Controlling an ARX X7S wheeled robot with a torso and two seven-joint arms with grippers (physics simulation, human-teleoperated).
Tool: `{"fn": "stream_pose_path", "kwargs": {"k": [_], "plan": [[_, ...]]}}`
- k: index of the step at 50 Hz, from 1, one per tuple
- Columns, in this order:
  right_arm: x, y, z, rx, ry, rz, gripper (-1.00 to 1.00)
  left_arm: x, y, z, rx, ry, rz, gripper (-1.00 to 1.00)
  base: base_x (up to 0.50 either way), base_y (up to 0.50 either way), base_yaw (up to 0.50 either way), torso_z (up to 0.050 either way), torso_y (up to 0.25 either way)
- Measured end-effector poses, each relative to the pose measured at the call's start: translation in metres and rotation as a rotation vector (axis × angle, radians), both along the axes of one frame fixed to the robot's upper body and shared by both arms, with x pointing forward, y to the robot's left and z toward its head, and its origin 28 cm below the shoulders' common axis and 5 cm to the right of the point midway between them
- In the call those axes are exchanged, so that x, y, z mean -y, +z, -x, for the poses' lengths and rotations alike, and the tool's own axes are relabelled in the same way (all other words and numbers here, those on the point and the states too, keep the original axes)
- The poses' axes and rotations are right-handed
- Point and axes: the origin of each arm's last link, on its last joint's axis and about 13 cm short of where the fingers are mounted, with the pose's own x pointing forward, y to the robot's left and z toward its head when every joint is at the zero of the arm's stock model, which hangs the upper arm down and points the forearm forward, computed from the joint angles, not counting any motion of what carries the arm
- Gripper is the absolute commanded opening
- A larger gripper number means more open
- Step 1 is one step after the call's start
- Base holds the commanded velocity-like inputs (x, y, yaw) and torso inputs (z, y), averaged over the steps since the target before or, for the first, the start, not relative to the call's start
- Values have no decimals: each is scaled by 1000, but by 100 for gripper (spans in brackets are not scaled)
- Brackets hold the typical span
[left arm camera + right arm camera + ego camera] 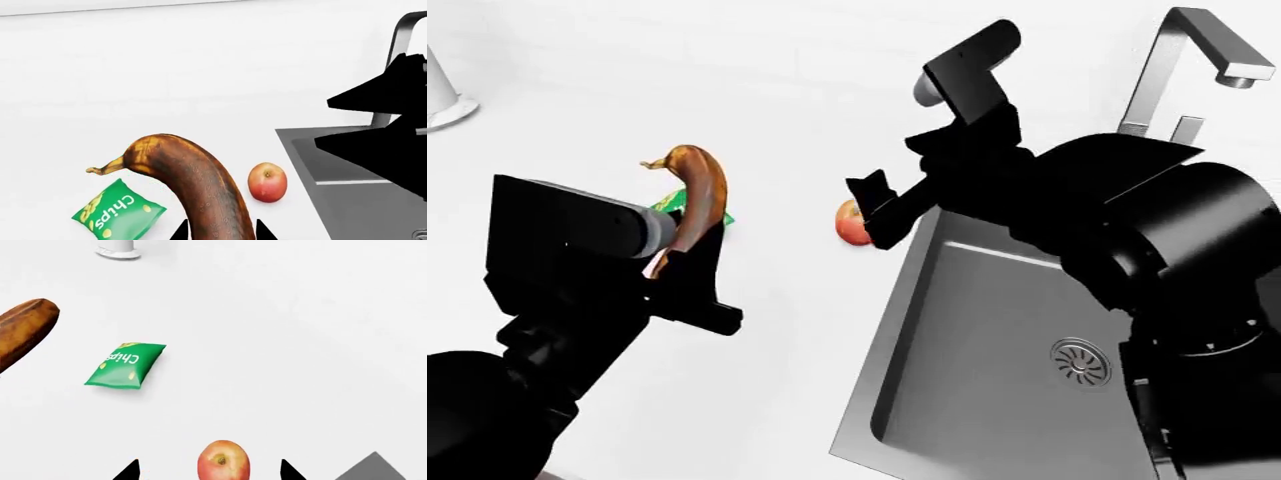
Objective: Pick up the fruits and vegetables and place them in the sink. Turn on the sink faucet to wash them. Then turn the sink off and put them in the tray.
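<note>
My left gripper (221,233) is shut on the brown-orange banana (193,172) and holds it lifted above the white counter, stem end up (698,185). The red-and-yellow apple (223,462) rests on the counter just left of the sink (988,330). My right gripper (208,471) is open, still above the apple and short of it. In the head view that gripper (874,212) partly covers the apple (850,228). The silver faucet (1174,60) rises behind the sink, whose drain (1081,360) shows. The tray is out of view.
A small green chips bag (125,365) lies on the counter beneath the lifted banana, left of the apple. A white rounded base (443,98) stands at the far left back. The right arm's dark body (1148,230) hangs over the sink basin.
</note>
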Motion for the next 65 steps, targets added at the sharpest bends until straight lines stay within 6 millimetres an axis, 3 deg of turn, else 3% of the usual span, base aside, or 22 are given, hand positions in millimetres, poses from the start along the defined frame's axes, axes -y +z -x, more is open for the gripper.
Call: {"fn": "stream_pose_path", "kwargs": {"k": [14,33,41,65], "plan": [[-8,-19,-18,-73,1,56,100,1,1,0,5,-11,12,-100,0,0,0,0,0],[-21,-34,-55,-117,-30,91,100,1,0,0,2,-15,12,-100,0,0,0,0,1],[-31,-49,-69,-162,-24,114,100,1,-1,0,1,-17,11,-100,0,0,0,0,0],[-36,-79,-79,-240,-41,201,100,2,-4,-2,-5,-22,5,-100,0,0,0,0,0]]}}
